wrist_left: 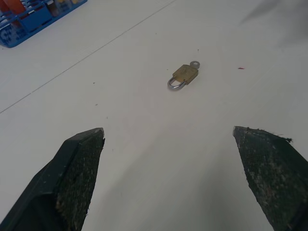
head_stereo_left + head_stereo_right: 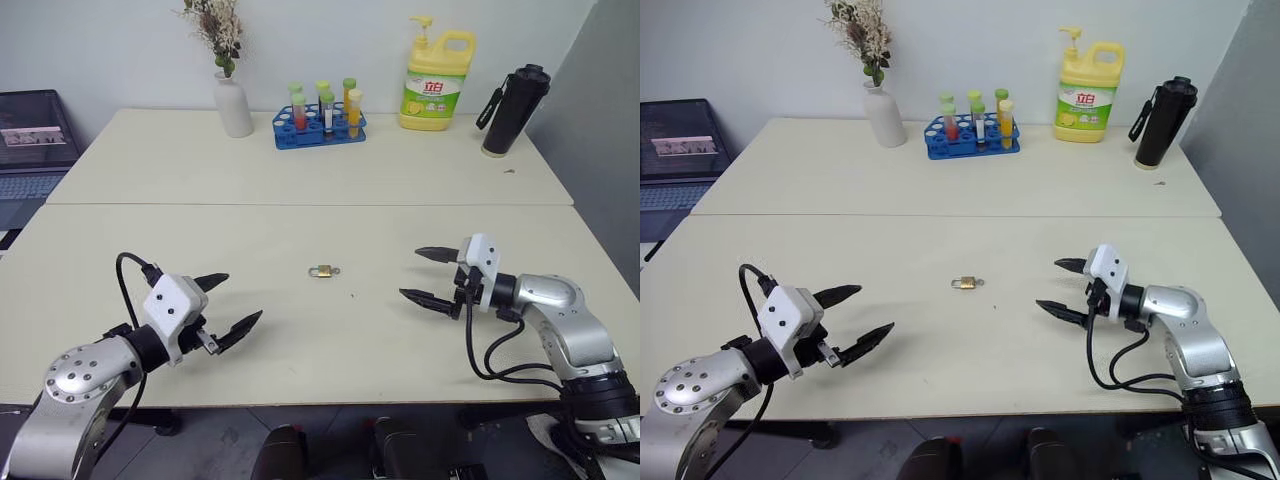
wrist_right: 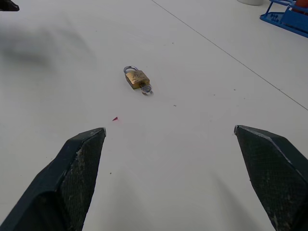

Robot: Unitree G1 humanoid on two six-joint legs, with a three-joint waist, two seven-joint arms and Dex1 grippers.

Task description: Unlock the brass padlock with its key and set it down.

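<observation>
The brass padlock lies flat in the middle of the near table, its silver shackle pointing toward my left side. The key sticks out of the lock body's other end, its small round head resting on the table. My left gripper hovers open to the left of the padlock and a little nearer to me, nothing between its fingers. To the right of the lock my right gripper hangs open and empty at about the same distance, fingers aimed at the lock.
At the back stand a white vase with dried flowers, a blue rack of test tubes, a yellow detergent bottle and a black flask. A laptop sits far left. A seam divides the two tables.
</observation>
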